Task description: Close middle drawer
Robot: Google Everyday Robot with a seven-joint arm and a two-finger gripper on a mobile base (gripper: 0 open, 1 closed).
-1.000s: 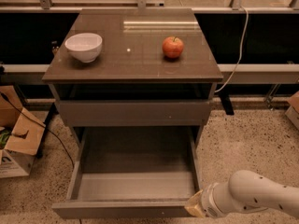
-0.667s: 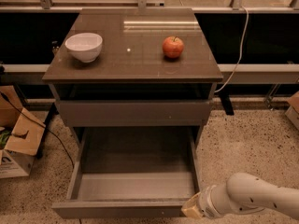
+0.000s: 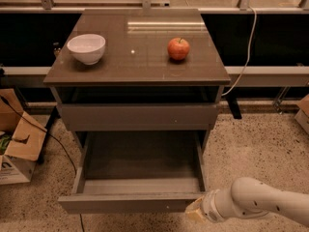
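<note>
The middle drawer (image 3: 128, 203) is pulled far out of the grey-brown cabinet, and its boxy grey inside is bare. Its plain flat front faces me low in the camera view. My gripper (image 3: 195, 211) sits at the end of my white arm (image 3: 260, 204), low on the right. It is against the right end of the drawer's front. Above the open drawer, a slightly taller grey-brown drawer front (image 3: 140, 116) is shut.
A white bowl (image 3: 86, 48) and a red apple (image 3: 178, 48) stand on the cabinet top (image 3: 137, 64). Cardboard boxes (image 3: 19, 146) sit on the floor at the left. A cable (image 3: 244, 57) hangs behind the cabinet at the right. Speckled floor lies to the right.
The middle drawer's front has slid a little way back toward the cabinet. My gripper has moved slightly left with it, staying at the front's right end.
</note>
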